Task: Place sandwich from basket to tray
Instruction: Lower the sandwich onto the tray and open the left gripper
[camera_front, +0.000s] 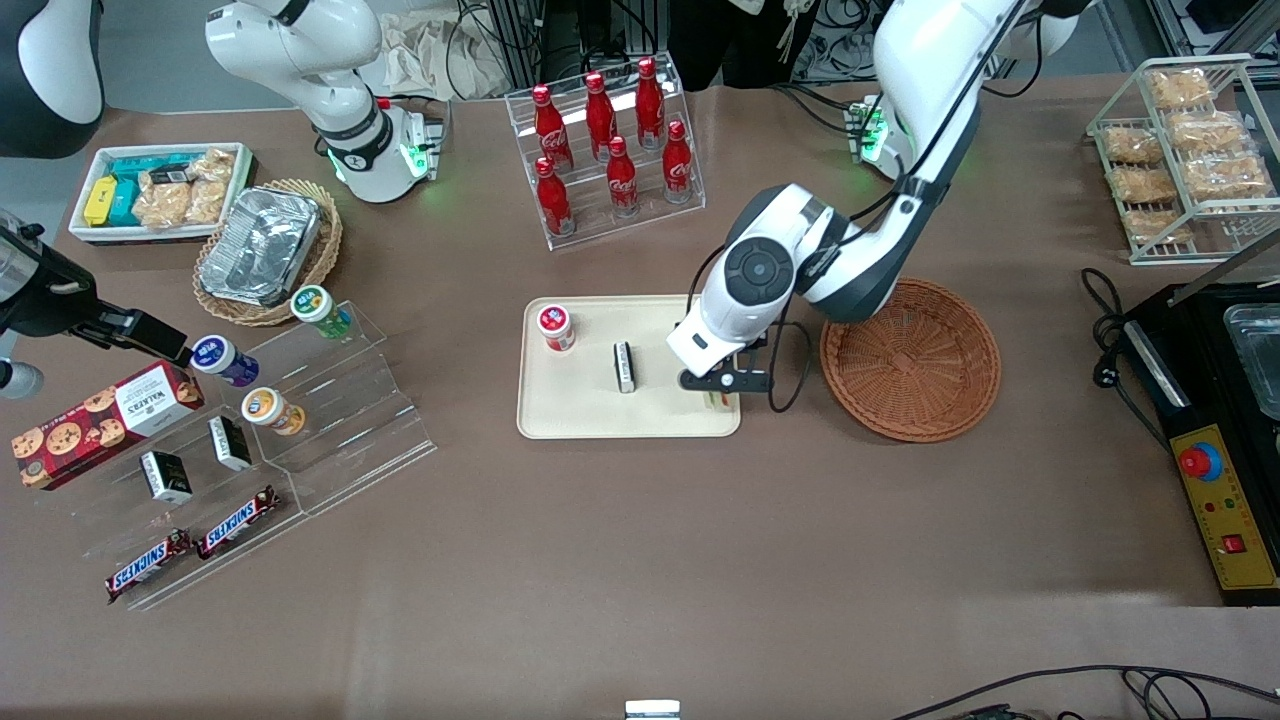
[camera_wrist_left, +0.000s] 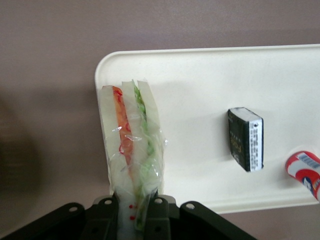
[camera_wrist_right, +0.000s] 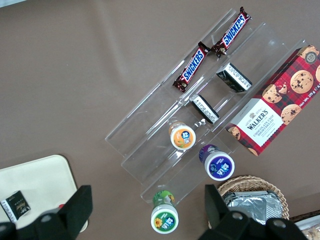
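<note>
The sandwich (camera_wrist_left: 131, 145) is out of the basket (camera_front: 911, 359) and hangs over the tray (camera_front: 590, 415), at the tray corner that is nearest to the basket. In the front view this is a little right of the middle of the frame, where the gripper (camera_front: 722, 384) stands well above the tray's edge. The basket, to the right of it in that frame, shows only bare wicker inside.

In the wrist view the gripper (camera_wrist_left: 134, 212) is clamped on the narrow end of the wrapped wedge; the two black fingers (camera_wrist_left: 105, 210) press the plastic wrap from both sides. The white bread and the orange and green layers point away from the fingers, across the tray's rounded corner. One long side of the wedge seems to lie above the tray's rim or slightly outside it, and I cannot tell if the sandwich already touches the tray.

So I judge the carrying part as nearly finished. What remains is to lower or settle the sandwich fully inside the rim, to let it go, and to lift the arm away. A small black box (camera_front: 624, 366) and a red-capped cup (camera_front: 556, 327) also stand on the tray, well apart from the sandwich.
</note>
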